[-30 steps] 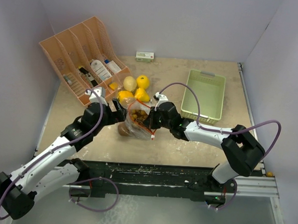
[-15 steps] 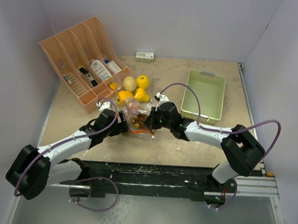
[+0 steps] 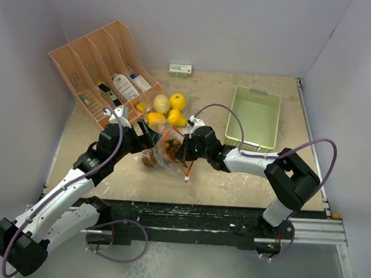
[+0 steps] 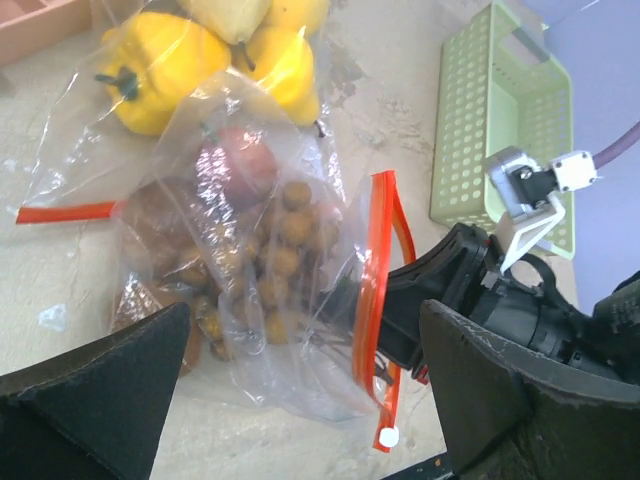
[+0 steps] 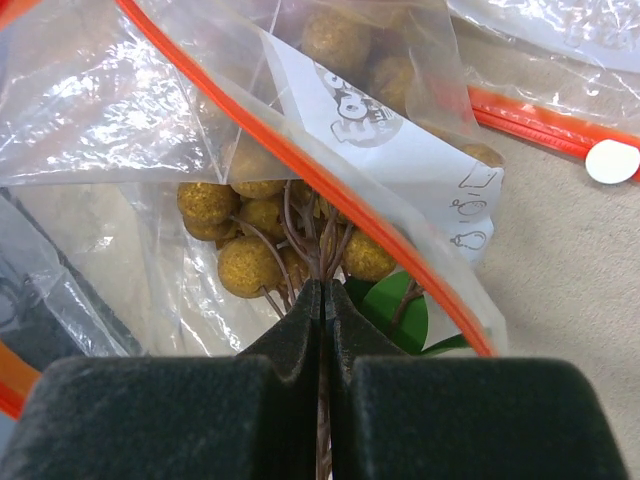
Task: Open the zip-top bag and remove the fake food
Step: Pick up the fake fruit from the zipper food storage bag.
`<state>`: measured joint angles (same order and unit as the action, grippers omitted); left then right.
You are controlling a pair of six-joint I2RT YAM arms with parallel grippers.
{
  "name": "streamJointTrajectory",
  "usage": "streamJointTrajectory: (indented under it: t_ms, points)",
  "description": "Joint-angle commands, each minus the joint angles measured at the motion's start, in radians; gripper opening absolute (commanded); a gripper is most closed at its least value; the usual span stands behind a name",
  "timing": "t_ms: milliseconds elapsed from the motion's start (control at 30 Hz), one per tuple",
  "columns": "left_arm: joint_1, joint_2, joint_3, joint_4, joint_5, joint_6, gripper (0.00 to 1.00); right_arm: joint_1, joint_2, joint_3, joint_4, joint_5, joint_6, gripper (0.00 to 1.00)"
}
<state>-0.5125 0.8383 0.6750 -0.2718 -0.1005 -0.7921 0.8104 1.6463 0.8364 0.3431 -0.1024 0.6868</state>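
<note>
The clear zip-top bag (image 3: pixel 161 157) with an orange zip strip lies at mid-table, its mouth open toward the right arm. Inside are a cluster of brown balls on stems (image 4: pixel 270 260), a reddish piece (image 4: pixel 240 165) and brown lumps. My right gripper (image 5: pixel 322 285) reaches into the bag's mouth (image 3: pixel 180 150) and is shut on the cluster's brown stem (image 5: pixel 322 240). My left gripper (image 4: pixel 305 330) is wide open, its fingers above the bag (image 4: pixel 250 330), at the bag's left (image 3: pixel 145 137). Yellow peppers (image 4: pixel 160 55) and other yellow produce lie in a clear plastic bag behind the bag.
An orange rack (image 3: pixel 102 72) with bottles and packets stands at the back left. A light green basket (image 3: pixel 255 118) stands right of the bag. A small box (image 3: pixel 180 69) lies by the back wall. A second loose plastic bag (image 4: pixel 60 170) lies around the peppers.
My left arm dipped to the bag, then rose and drew back left. The bag has shifted and bulged up. My right gripper has stayed in the bag's mouth.
</note>
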Motion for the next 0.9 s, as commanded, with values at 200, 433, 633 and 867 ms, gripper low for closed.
streamJointTrajectory:
  t_ms: [200,433,633,867]
  points:
    - [0.027,0.018,-0.140,-0.003,-0.031,-0.032,0.99,-0.005,0.010,0.063,0.031,-0.026,0.005,0.00]
    - [0.044,0.253,-0.231,0.193,-0.001,-0.052,0.84,-0.005,-0.008,0.060,0.025,-0.044,0.003,0.00]
    - [0.048,0.405,-0.248,0.285,0.007,-0.050,0.69,-0.005,-0.080,0.053,0.024,-0.026,0.011,0.00]
    - [0.054,0.456,-0.233,0.307,-0.022,-0.040,0.65,-0.005,-0.169,0.091,-0.041,0.000,-0.012,0.00]
